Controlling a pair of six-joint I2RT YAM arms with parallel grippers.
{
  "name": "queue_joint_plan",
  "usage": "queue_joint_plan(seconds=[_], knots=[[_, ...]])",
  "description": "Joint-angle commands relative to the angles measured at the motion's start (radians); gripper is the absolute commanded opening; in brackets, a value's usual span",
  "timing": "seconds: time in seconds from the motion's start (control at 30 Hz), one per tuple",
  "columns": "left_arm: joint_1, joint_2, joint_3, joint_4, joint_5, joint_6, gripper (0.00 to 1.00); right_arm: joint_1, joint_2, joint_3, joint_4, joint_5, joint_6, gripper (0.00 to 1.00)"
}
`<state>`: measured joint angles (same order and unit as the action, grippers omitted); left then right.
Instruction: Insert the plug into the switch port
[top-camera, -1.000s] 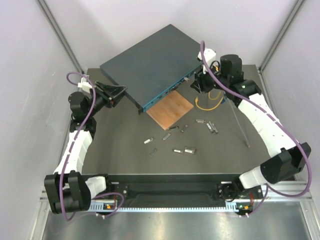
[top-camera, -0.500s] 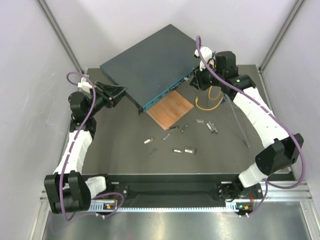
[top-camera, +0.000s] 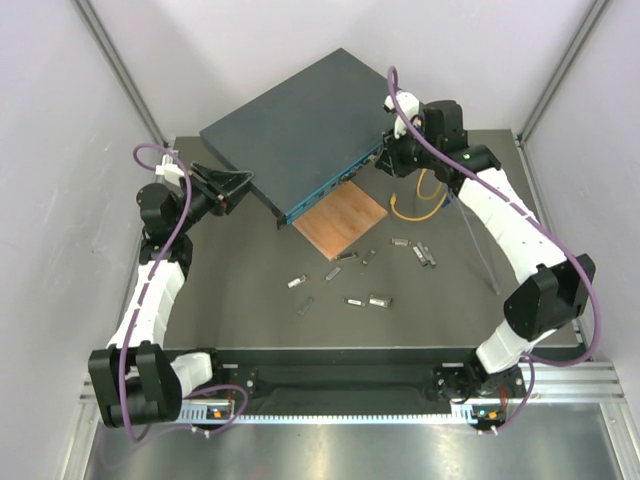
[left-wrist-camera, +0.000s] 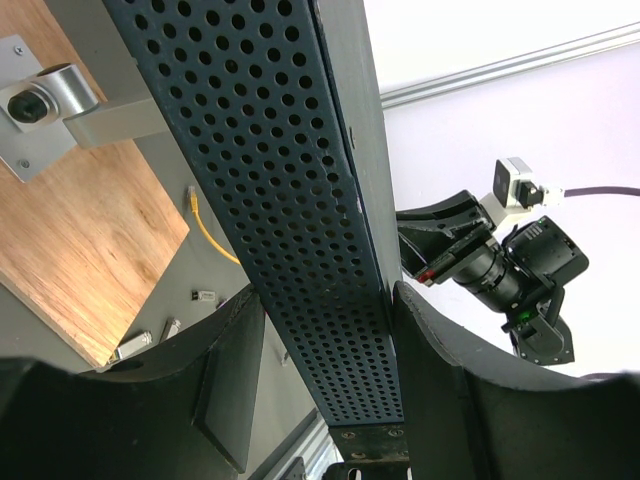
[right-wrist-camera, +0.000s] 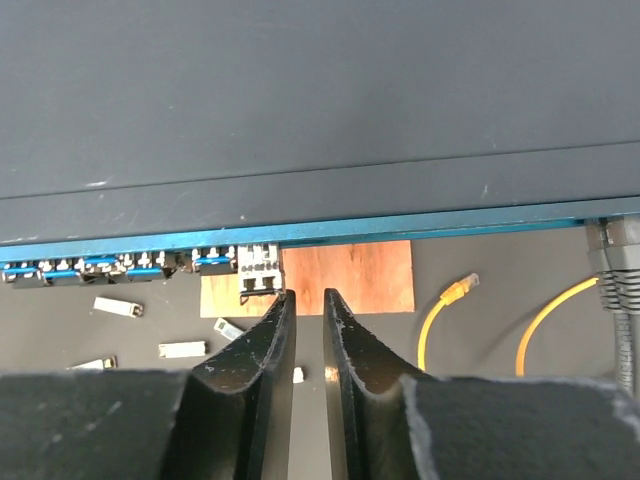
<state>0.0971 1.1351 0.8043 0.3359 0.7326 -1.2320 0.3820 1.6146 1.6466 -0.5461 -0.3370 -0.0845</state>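
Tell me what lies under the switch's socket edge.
The brown wooden square pokes out from beneath the switch, on the dark table. How far it runs underneath is hidden.

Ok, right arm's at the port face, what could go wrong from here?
The silver plug sits at the port row of the switch, just beside the nearly closed jaws of the right gripper; pushing off-centre could cock it. The left gripper clamps only one edge, so a hard push might pivot the switch.
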Motion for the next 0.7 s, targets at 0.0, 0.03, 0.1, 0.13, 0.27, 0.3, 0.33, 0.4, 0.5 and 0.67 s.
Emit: queue_joint_plan(seconds=[0.0,0.03,0.1,0.13,0.27,0.3,0.33,0.4,0.5,0.67], knots=[[-0.036,-0.001,0.024,0.060,0.030,0.085,0.05,-0.008,0.004,0.055,0.087,0.003,0.029,0.15],[-0.036,-0.003,0.024,0.060,0.031,0.086,0.05,-0.008,0.005,0.056,0.100,0.003,0.037,0.14],[-0.036,0.000,0.024,0.057,0.030,0.086,0.05,-0.006,0.007,0.053,0.115,-0.005,0.045,0.14],[-0.036,0.002,0.026,0.055,0.031,0.086,0.05,-0.003,0.007,0.055,0.127,-0.005,0.051,0.13],[-0.036,0.005,0.035,0.043,0.033,0.094,0.04,0.001,0.010,0.071,0.141,-0.014,0.069,0.12],[-0.036,0.008,0.038,0.041,0.033,0.095,0.04,0.003,0.014,0.076,0.140,-0.020,0.071,0.11],[-0.036,0.008,0.042,0.040,0.034,0.097,0.04,0.011,0.016,0.079,0.140,-0.022,0.072,0.11],[-0.034,0.012,0.047,0.040,0.034,0.097,0.03,0.018,0.024,0.088,0.137,-0.025,0.072,0.11],[-0.036,0.014,0.050,0.040,0.034,0.098,0.03,0.028,0.036,0.093,0.130,-0.031,0.072,0.11],[-0.036,0.015,0.052,0.034,0.033,0.104,0.03,0.047,0.034,0.102,0.106,0.067,0.042,0.11]])
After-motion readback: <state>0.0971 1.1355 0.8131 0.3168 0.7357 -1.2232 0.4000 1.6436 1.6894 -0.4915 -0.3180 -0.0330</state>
